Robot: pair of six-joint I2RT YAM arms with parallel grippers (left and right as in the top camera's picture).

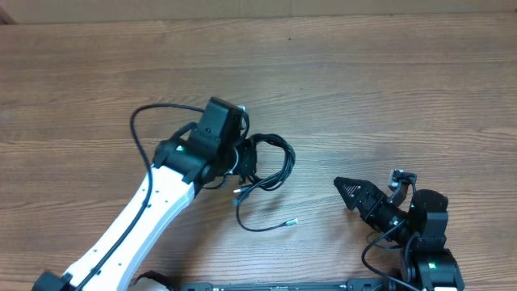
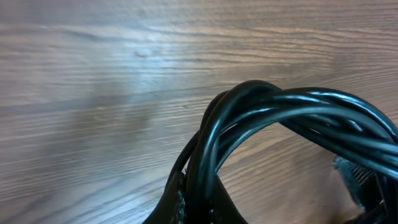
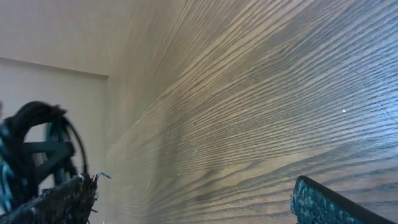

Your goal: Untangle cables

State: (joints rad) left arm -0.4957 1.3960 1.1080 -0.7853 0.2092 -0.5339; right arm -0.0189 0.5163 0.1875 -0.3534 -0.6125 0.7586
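Observation:
The cables [image 1: 275, 166] are thin black cords bunched in a loop just right of my left gripper [image 1: 245, 158]. Loose leads hang down from the bunch. One curls across the table to a small plug [image 1: 292, 221]. In the left wrist view the bundled cords [image 2: 292, 112] arch up out of the jaws. My left gripper [image 2: 200, 202] is shut on the bunch and holds it a little above the wood. My right gripper [image 1: 343, 187] is open and empty, apart from the cables at the lower right. Its two fingers stand wide apart in the right wrist view [image 3: 189, 199], and the bunch [image 3: 34, 124] shows far left.
The wooden table [image 1: 388, 89] fills the views. A thicker black wire [image 1: 141, 121] fixed to the left arm loops out to the arm's left. The white left arm [image 1: 129, 226] crosses the lower left. The right arm's base [image 1: 428, 250] sits at the lower right edge.

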